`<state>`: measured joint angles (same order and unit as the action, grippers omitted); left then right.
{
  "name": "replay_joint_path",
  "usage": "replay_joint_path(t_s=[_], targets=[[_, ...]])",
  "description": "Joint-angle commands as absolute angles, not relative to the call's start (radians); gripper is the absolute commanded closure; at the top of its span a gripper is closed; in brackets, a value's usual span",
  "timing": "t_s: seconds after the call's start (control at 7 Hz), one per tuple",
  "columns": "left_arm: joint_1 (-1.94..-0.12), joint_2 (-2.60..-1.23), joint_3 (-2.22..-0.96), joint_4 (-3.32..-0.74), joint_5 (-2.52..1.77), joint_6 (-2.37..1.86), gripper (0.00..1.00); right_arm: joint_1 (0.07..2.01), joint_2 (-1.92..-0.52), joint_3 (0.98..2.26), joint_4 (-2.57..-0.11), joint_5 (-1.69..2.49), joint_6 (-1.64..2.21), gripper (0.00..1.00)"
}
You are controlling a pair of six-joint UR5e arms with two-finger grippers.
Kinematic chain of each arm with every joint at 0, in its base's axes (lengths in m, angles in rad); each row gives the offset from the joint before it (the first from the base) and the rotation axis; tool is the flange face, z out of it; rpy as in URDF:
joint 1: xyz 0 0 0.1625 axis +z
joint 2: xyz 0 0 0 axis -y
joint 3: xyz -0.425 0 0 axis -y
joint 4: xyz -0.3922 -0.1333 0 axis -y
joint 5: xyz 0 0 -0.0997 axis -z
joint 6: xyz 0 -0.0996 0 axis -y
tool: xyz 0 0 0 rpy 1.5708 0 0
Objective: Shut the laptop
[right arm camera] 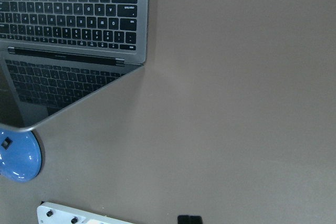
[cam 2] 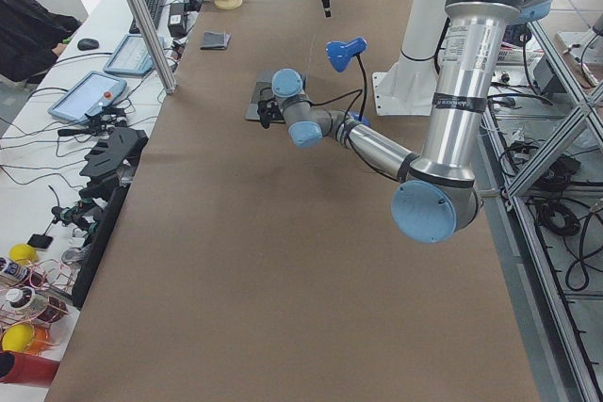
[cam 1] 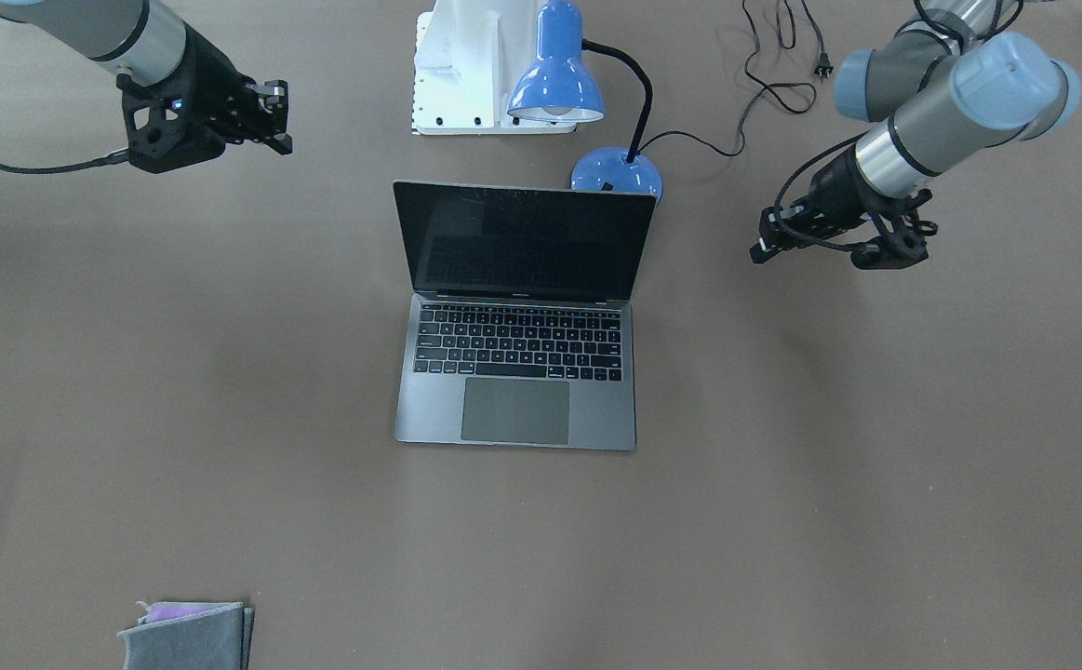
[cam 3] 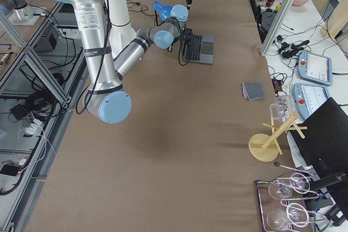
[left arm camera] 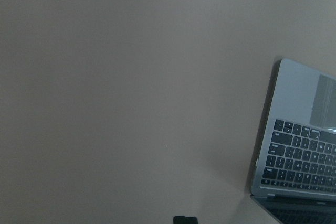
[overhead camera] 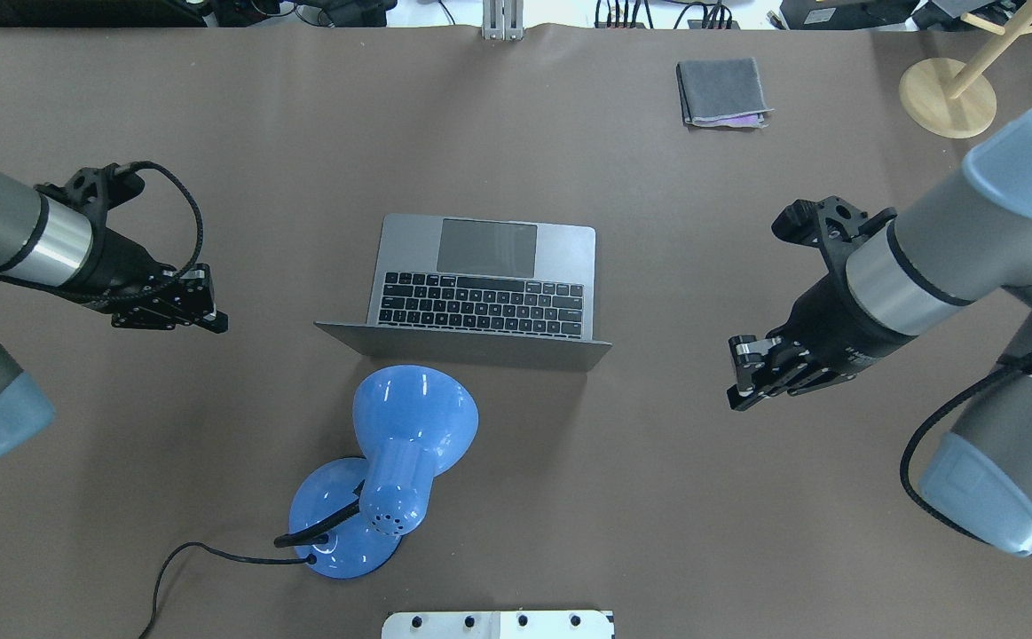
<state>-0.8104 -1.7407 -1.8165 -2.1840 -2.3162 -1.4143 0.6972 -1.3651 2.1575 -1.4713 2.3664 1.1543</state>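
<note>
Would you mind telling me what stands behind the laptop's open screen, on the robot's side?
A blue desk lamp stands just behind the raised lid of the laptop, its shade near the lid's back. In the front-facing view the lid covers part of the lamp's round base.

Lamp (cam 1: 554, 88) just behind laptop (cam 1: 514, 414)

Open laptop (cam 3: 202, 49) sits near the blue lamp (cam 3: 162, 8).

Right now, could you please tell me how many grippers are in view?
2. The left gripper hangs to the robot's left of the laptop, and the right gripper to its right. Neither touches it.
</note>
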Motion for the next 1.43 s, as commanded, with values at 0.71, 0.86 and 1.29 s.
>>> replay_joint_path(t_s=[0.71,0.86,1.29], targets=[[-0.601,-1.854,-1.85,-2.177,-2.187,-1.73,1.0,0.477,-1.151,2.022,-1.417,2.14,1.341,1.0],[-0.6,-1.856,-1.851,-2.177,-2.184,-1.733,1.0,0.483,-1.12,1.991,-1.419,2.114,1.341,1.0],[-0.6,-1.923,-1.833,-2.177,-2.177,-1.761,1.0,0.541,-1.054,1.93,-1.42,2.114,1.342,1.0]])
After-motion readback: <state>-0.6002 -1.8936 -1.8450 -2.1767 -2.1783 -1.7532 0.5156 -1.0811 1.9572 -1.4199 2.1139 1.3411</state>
